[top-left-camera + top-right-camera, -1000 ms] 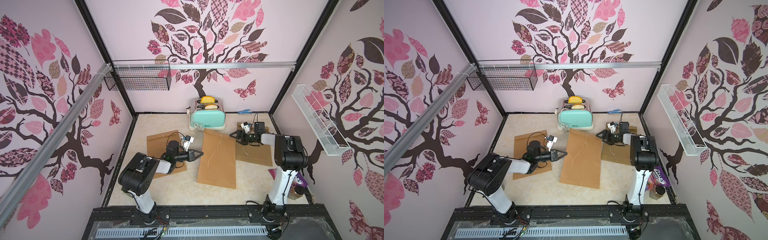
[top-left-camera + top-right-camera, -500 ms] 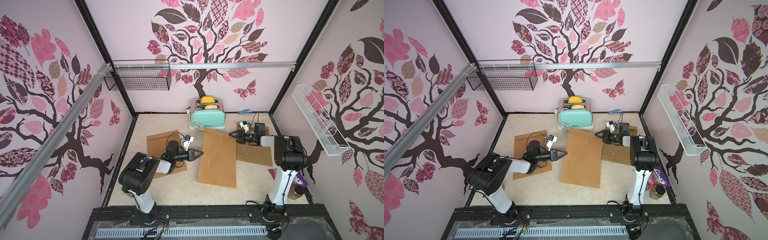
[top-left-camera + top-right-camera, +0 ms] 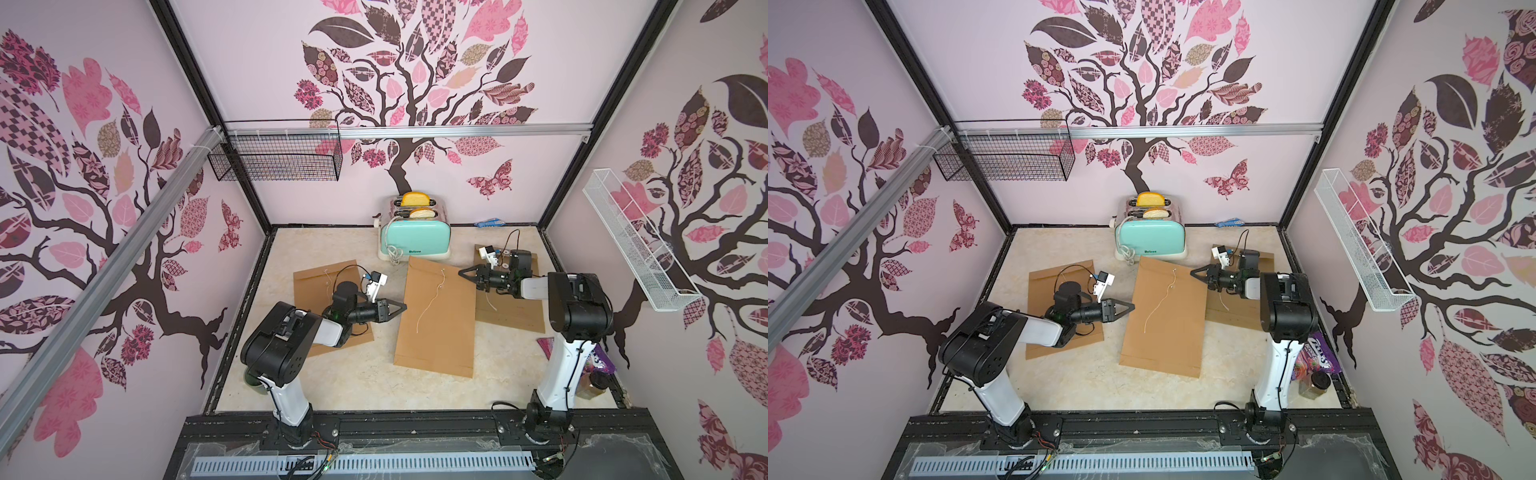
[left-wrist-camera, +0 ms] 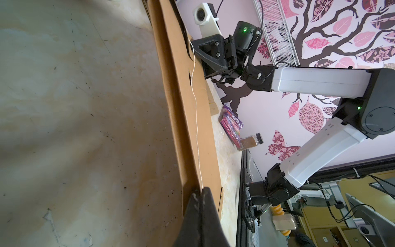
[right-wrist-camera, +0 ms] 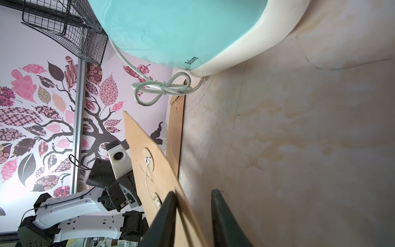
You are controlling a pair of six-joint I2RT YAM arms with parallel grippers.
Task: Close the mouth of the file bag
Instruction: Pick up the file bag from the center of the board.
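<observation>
Both top views: the file bag (image 3: pixel 436 324) lies mid-table (image 3: pixel 332 386), its button end toward the toaster (image 3: pixel 415 241). A loose string (image 3: pixel 432 299) trails down its face. It is flanked by a second envelope (image 3: pixel 311 286) under the left arm and a third envelope (image 3: pixel 511 311) under the right arm. The left gripper (image 3: pixel 402 308) is clenched to a point, with the tip at the bag's left edge. The right gripper (image 3: pixel 462 273) is at the bag's right edge near the button end and looks narrow from up here. The other eye shows the same layout: bag (image 3: pixel 1163 328), left gripper (image 3: pixel 1131 306), right gripper (image 3: pixel 1192 273).

Left wrist: the fingers (image 4: pixel 198 213) are pressed together with no gap, right at the bag's near edge (image 4: pixel 188 107). I cannot tell whether paper is pinched between them. The string (image 4: pixel 195 107) runs along the bag toward the tips. The right gripper (image 4: pixel 193 46) is at the far edge. Past the bag, a candy packet (image 4: pixel 232 124) and a small jar (image 4: pixel 250 142) sit by the wall.

Right wrist: the jaws are parted with a clear gap, not clamped. The bag's edge (image 5: pixel 162 171) sits between the fingers (image 5: pixel 166 213), against one of them and lifted off the table. Two round buttons (image 5: pixel 147 159) are joined by string. The toaster (image 5: pixel 181 27) and its bundled cord (image 5: pixel 162 89) are close beyond.
</observation>
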